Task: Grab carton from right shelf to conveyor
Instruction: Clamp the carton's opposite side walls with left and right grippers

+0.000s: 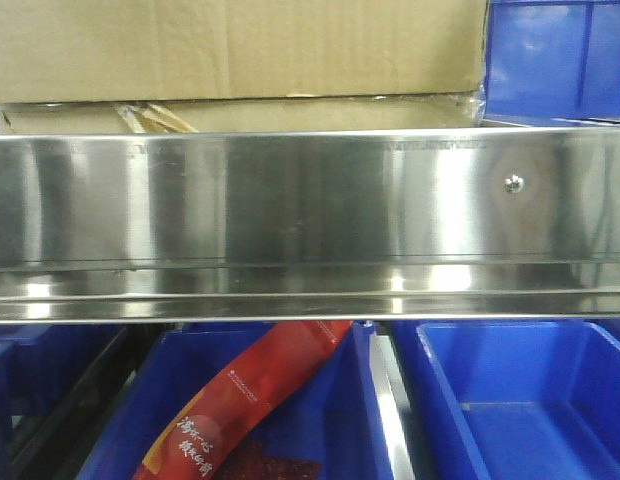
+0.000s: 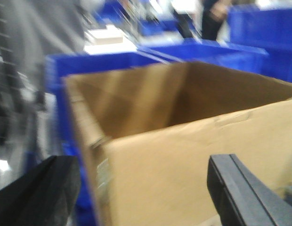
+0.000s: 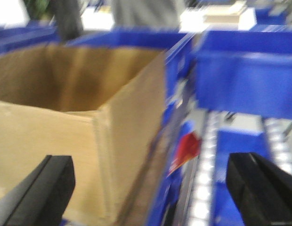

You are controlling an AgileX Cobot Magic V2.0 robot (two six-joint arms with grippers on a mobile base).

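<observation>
The brown cardboard carton (image 1: 230, 50) stands on the right shelf behind its mirror-bright steel rail (image 1: 290, 200). Its top is open. In the left wrist view the carton (image 2: 183, 150) fills the middle, and my left gripper (image 2: 143, 188) is open, its black fingers (image 2: 42, 193) spread either side of the box's near left corner. In the right wrist view the carton (image 3: 52, 127) takes up the left half. My right gripper (image 3: 150, 183) is open around its near right corner, with one finger (image 3: 259, 188) out over the blue bins. The conveyor is out of view.
Blue bins (image 1: 530, 420) sit on the level below the rail, one holding a red snack packet (image 1: 250, 400), which also shows in the right wrist view (image 3: 187, 148). Another blue bin (image 1: 560, 60) stands right of the carton. More bins (image 2: 259, 28) lie behind it.
</observation>
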